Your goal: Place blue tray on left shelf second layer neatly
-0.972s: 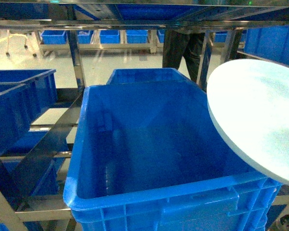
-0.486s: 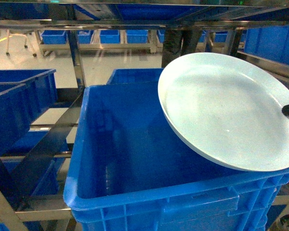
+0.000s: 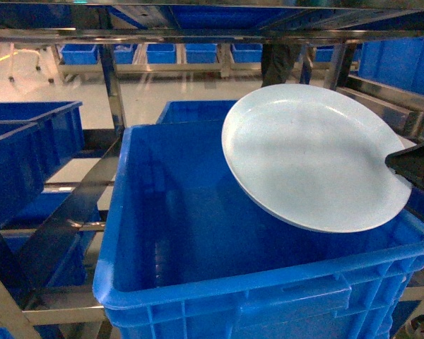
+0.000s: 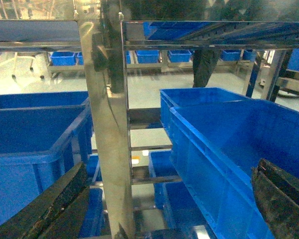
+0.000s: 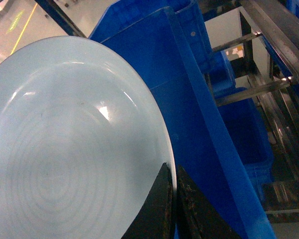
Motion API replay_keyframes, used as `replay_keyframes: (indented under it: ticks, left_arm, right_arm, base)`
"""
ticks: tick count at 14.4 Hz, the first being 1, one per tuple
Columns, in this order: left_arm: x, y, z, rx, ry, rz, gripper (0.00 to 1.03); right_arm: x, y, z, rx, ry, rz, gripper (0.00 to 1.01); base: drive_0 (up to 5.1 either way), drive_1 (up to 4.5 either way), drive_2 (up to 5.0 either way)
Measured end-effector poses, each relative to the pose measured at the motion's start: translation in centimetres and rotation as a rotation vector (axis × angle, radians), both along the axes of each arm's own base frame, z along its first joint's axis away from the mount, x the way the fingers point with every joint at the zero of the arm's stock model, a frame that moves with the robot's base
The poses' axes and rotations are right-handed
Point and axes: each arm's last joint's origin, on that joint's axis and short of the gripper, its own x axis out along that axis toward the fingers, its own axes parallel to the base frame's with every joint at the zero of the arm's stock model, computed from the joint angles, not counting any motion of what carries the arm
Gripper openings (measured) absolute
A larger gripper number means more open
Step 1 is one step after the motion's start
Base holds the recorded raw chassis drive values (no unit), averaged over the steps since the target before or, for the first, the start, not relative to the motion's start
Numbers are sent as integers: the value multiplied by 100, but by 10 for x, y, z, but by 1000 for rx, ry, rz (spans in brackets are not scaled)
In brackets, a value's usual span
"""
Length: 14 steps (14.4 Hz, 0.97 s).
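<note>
A: Item one, blue tray point(image 3: 312, 155)?
B: Pale round dish, raised rim, tilted, held in the air over the right half of a large blue crate point(image 3: 198, 282). Hollow side faces the head camera. In the right wrist view its broad face point(image 5: 65, 144) fills the left of the picture.

A: Holder?
B: Right gripper point(image 5: 173, 199). Jaws pinching the tray's rim, one dark finger on each side of the edge. In the head view it shows as a dark shape at the tray's right edge point(image 3: 418, 164).

A: Left gripper?
B: Seen in its own wrist view only point(image 4: 172, 199). Jaws spread wide, nothing between them; one dark finger low left point(image 4: 50, 209), the other low right.

A: Left shelf?
B: Shiny steel rack point(image 3: 112, 85); a mirror-like upright point(image 4: 107, 129) stands just before the left wrist camera, horizontal rails above. Crates sit on its layers.

A: Other stock?
B: A second crate point(image 3: 205, 111) behind the large one, more crates point(image 3: 28, 141) at left, a row of small blue bins point(image 3: 160, 54) far back.
</note>
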Motion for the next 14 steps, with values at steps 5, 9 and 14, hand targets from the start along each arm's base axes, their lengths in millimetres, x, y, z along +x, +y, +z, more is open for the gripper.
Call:
replay_keyframes:
  ticks: [5,9,14]
  left_arm:
    - [0,0,0,0,0,0,98]
    - [0,0,0,0,0,0,98]
    - [0,0,0,0,0,0,98]
  right_arm:
    - [22,17,-3,-42,-63,-40,2]
    - [-14,32,0,-12,-122,63,50]
    - [-166,3,46,-5,-58,179,97]
  base:
    - [0,0,0]
    - [0,0,0]
    - [0,0,0]
